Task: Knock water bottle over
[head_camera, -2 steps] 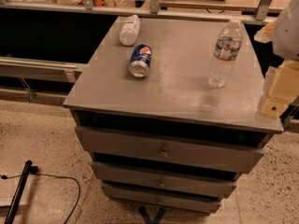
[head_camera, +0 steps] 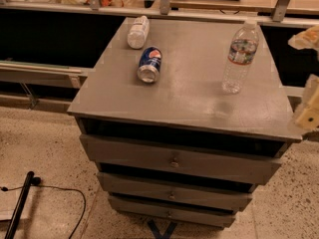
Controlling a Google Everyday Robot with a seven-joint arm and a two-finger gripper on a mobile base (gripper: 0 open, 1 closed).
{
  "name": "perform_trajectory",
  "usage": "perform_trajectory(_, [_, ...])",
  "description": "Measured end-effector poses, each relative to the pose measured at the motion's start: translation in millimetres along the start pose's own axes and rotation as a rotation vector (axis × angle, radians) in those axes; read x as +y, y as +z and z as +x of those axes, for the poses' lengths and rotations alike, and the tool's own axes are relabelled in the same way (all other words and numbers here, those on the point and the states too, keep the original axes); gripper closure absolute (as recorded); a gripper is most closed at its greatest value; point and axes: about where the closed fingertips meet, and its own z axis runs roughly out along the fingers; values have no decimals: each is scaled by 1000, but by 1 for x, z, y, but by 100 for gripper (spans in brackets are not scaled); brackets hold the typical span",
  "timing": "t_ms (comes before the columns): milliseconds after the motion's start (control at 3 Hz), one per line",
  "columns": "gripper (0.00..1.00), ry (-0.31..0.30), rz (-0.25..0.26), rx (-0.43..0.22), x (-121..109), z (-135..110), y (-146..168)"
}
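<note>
1. Count: one gripper (head_camera: 299,76), one water bottle (head_camera: 240,56), one shorter clear bottle (head_camera: 138,32), one blue can (head_camera: 149,64), one grey cabinet (head_camera: 199,101) with three drawers (head_camera: 174,162) in its front.
2. On the floor at 7 o'clock of the cabinet: one black rod (head_camera: 19,205) and one thin cable (head_camera: 60,203).
3. Gripper: at the right edge of the view, cut off by it, at about 3 o'clock of the water bottle and well apart from it. Its two pale parts stand apart with a dark gap between them, so it reads as open and holds nothing.
4. Against the earlier frame: less of the gripper is in view. It sits nearer the right edge and a little lower, so farther from the water bottle. The water bottle, can, shorter bottle and cabinet are in the same places.
5. Water bottle, place: upright on the cabinet top, at about 3 o'clock of the top's middle, near the middle of the right side and touched by nothing.
6. Water bottle, look: tall, clear, ribbed plastic, with a white cap and a blue, red and white label band on the upper part.
7. The can lies on its side at about 10 o'clock of the top's middle. The shorter bottle lies on its side just behind it, at 11 o'clock.
</note>
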Motion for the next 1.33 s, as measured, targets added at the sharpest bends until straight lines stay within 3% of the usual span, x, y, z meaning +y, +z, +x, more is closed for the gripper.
perform_trajectory(333, [0,73,42,-150,-16,56,-6])
perform_trajectory(667, [0,137,52,-298,-27,84,-6])
perform_trajectory(1000, [0,193,45,-395,-35,93,11])
perform_trajectory(1333, [0,246,37,-434,-45,98,47])
